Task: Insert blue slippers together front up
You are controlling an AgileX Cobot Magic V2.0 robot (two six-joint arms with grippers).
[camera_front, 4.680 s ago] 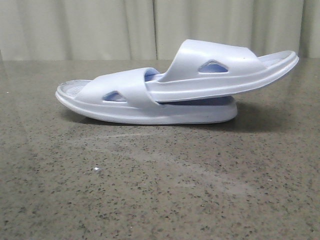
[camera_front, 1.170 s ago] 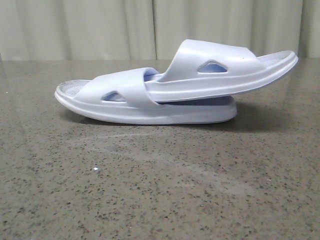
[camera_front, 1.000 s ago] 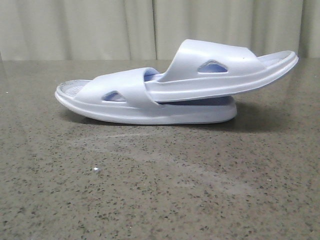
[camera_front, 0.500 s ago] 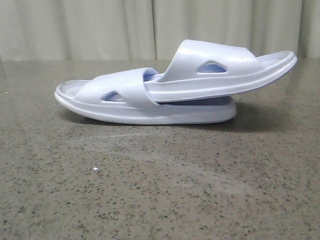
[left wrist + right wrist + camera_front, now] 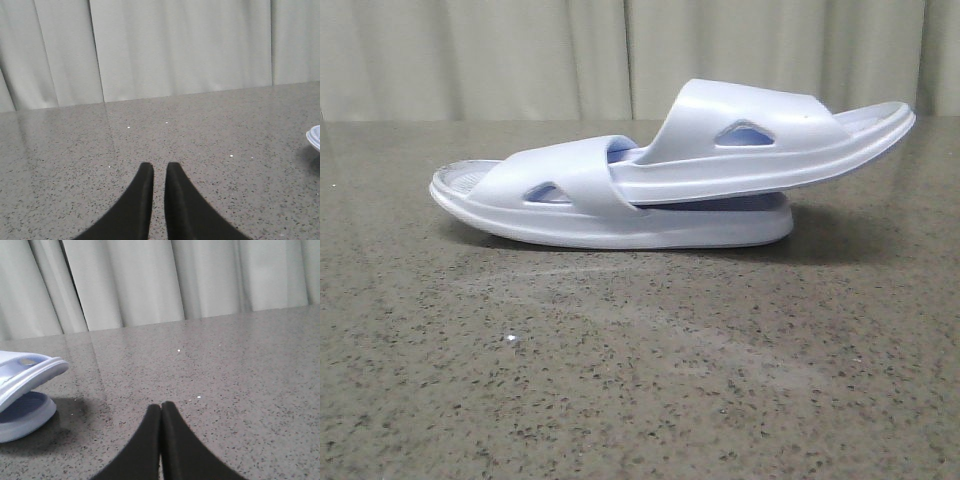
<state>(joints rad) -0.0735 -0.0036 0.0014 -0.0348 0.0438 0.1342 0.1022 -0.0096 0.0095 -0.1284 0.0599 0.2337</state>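
Front view: the pale blue-white foam slide slippers (image 5: 660, 180) lie nested on the speckled grey stone worktop (image 5: 640, 380), the upper slipper (image 5: 760, 150) pushed under the lower slipper's strap (image 5: 565, 180) and jutting up to the right. No arm shows here.

Left wrist view: the left gripper (image 5: 159, 172) hangs above bare worktop, jaws a sliver apart, empty.

Right wrist view: the right gripper (image 5: 161, 410) has its jaws pressed together, empty, with the slippers off to one side. The overhanging upper slipper looks liable to slide out if nudged.

Upper slipper (image 5: 760, 140), slotted under the lower slipper's (image 5: 610, 205) strap, stays still: its raised end keeps to its earlier height.
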